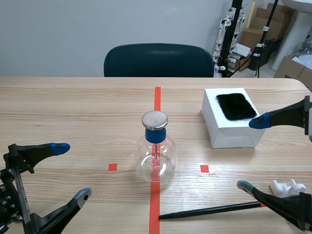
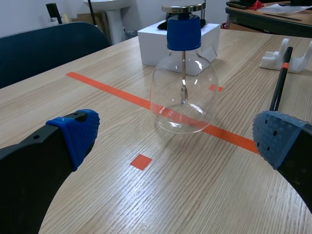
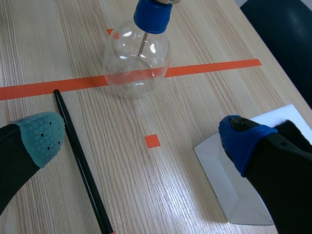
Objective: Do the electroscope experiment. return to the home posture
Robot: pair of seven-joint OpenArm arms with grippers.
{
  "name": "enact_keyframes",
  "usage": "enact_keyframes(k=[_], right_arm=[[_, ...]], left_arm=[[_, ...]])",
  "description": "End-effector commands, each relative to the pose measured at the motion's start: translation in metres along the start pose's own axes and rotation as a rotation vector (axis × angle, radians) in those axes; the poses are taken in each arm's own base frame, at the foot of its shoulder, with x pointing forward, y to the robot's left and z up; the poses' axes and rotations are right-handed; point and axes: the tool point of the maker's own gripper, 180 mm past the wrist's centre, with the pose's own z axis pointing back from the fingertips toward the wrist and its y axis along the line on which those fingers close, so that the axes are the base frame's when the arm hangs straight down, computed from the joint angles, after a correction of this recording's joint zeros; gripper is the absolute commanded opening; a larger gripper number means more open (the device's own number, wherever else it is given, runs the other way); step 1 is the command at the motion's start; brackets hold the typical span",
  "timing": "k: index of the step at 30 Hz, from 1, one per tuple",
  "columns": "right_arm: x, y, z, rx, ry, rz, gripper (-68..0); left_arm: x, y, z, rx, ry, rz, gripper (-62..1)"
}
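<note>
The electroscope (image 1: 156,152), a clear glass flask with a blue stopper and a round metal plate on top, stands on the orange-red tape line at the table's middle; it also shows ahead of my left gripper (image 2: 183,83) and ahead of my right gripper (image 3: 138,51). A black rod (image 1: 209,210) lies flat on the table near the front right, seen too in both wrist views (image 2: 280,84) (image 3: 83,165). A white box (image 1: 229,119) carries a black fur patch (image 1: 236,106). My left gripper (image 1: 72,171) is open and empty at the front left. My right gripper (image 1: 252,153) is open and empty at the right.
A white rod stand (image 1: 287,187) sits at the front right beside my right gripper, also visible past the flask (image 2: 285,56). A dark chair (image 1: 158,61) stands behind the table's far edge. Cardboard boxes and equipment stand at the back right.
</note>
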Motion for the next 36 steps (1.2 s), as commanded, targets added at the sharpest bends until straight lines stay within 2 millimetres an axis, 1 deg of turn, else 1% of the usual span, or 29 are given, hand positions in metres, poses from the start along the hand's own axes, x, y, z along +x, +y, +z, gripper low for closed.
enact_keyframes(k=[1, 14, 31, 36], right_arm=[[0.009, -0.008, 0.002, -0.010, -0.030, 0.021, 0.4], [0.010, -0.008, 0.002, -0.010, -0.032, 0.021, 0.4], [0.016, -0.012, 0.003, -0.033, -0.066, -0.011, 0.4], [0.013, -0.014, 0.013, -0.103, -0.075, -0.058, 0.4]], left_arm=[[0.008, 0.005, -0.001, 0.009, -0.028, -0.015, 1.4], [0.008, 0.005, -0.001, 0.009, -0.028, -0.015, 1.4], [0.008, 0.005, -0.001, 0.009, -0.027, -0.015, 1.4], [0.008, 0.005, -0.001, 0.009, -0.028, -0.015, 1.4]])
